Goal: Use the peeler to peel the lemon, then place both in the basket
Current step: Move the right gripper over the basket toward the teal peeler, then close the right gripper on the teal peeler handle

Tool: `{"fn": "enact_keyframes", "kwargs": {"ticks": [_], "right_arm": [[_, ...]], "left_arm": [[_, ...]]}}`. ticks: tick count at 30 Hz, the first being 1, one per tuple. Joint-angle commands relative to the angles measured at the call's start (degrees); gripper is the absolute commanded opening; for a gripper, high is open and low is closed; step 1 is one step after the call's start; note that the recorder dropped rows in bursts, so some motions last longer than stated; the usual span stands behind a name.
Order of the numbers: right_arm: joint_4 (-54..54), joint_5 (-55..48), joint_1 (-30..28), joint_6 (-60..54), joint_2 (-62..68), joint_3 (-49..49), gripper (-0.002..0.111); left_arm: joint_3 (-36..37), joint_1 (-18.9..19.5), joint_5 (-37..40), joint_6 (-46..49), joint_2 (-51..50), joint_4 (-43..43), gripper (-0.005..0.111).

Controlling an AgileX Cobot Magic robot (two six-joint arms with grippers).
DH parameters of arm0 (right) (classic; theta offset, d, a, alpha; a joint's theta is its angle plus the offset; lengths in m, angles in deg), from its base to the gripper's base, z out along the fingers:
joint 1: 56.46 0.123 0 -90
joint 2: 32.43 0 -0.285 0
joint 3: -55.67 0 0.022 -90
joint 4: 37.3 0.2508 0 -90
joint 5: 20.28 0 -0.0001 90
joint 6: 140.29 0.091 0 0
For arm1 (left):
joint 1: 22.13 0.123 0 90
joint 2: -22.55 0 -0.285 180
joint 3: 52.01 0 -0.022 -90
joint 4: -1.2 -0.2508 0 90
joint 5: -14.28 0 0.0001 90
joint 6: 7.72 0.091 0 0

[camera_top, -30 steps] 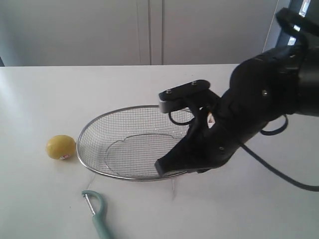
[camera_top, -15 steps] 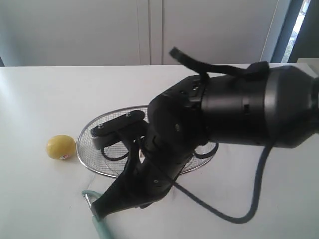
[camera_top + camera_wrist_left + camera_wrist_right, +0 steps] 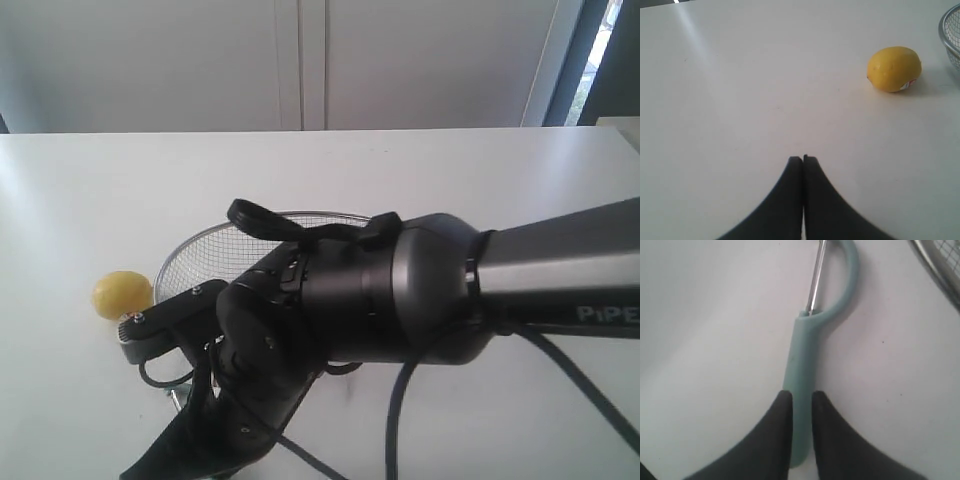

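The pale teal peeler [image 3: 802,360] lies on the white table, its loop head and metal blade pointing towards the basket rim [image 3: 935,270]. My right gripper [image 3: 801,396] is low over it, slightly open and not yet closed on the handle. In the exterior view the right arm [image 3: 400,300] hides nearly all of the peeler and the near half of the wire basket [image 3: 200,245]. The yellow lemon [image 3: 122,295] [image 3: 894,69], with its red-and-white sticker, rests on the table left of the basket. My left gripper [image 3: 803,159] is shut and empty, well short of the lemon.
The basket's rim [image 3: 951,35] shows at the edge of the left wrist view, close beside the lemon. White cabinet doors [image 3: 300,60] stand behind the table. The right arm's cable [image 3: 400,420] hangs over the table near the front edge.
The right arm has swung from over the basket down to the front left. Its gripper now is just above the peeler's handle. The lemon and basket have not moved.
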Motion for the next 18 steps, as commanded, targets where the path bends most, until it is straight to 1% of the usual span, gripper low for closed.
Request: {"fn": "enact_keyframes", "kwargs": {"ticks": [1,4,10,18], "right_arm": [[0.49,0.33,0.08,0.31,1.44,-1.28,0.033],[0.59,-0.82,0.08,0.31,2.1,-2.76,0.037],[-1.7,-5.71,0.75,0.31,5.1,-6.48,0.037],[-3.39,-5.92,1.28,1.48,7.65,-6.46,0.037]], "left_arm": [[0.24,0.11,-0.15,0.0,0.27,0.36,0.0],[0.24,0.11,-0.15,0.0,0.27,0.36,0.0],[0.24,0.11,-0.15,0.0,0.27,0.36,0.0],[0.24,0.11,-0.15,0.0,0.27,0.36,0.0]]}}
